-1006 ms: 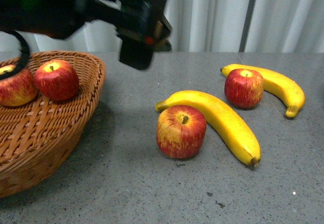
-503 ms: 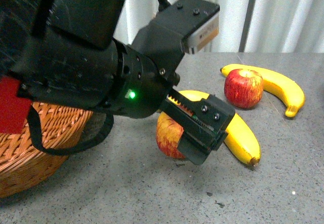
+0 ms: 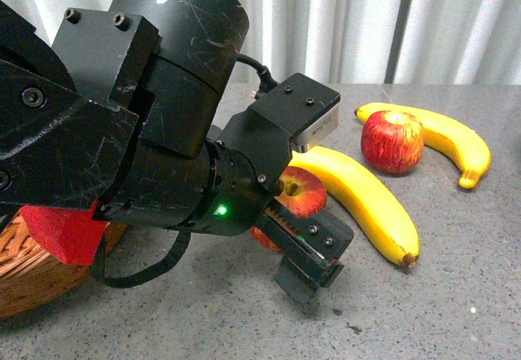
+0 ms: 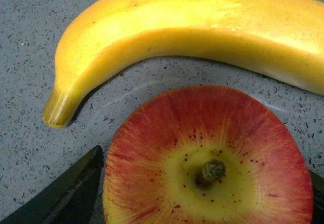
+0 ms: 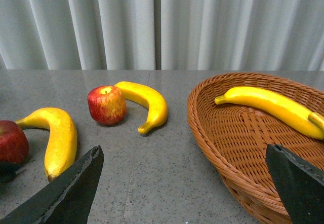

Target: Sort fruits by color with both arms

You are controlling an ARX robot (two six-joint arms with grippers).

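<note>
My left gripper (image 4: pixel 205 165) stands with jaws parted on either side of the near apple (image 3: pixel 303 190) on the grey table (image 3: pixel 456 295) — whether the pads press it I cannot tell — with the near banana (image 3: pixel 362 197) just beside. The far apple (image 3: pixel 392 140) sits against the far banana (image 3: pixel 452 136). My right gripper (image 5: pixel 183 153) hangs wide open and empty, facing a wicker basket (image 5: pixel 212 127) that holds a banana (image 5: pixel 268 105).

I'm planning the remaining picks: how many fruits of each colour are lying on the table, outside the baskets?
Red apples: 2, the near apple and the far apple.
Yellow bananas: 2, the near banana and the far banana.
Total: 4 on the table.
</note>
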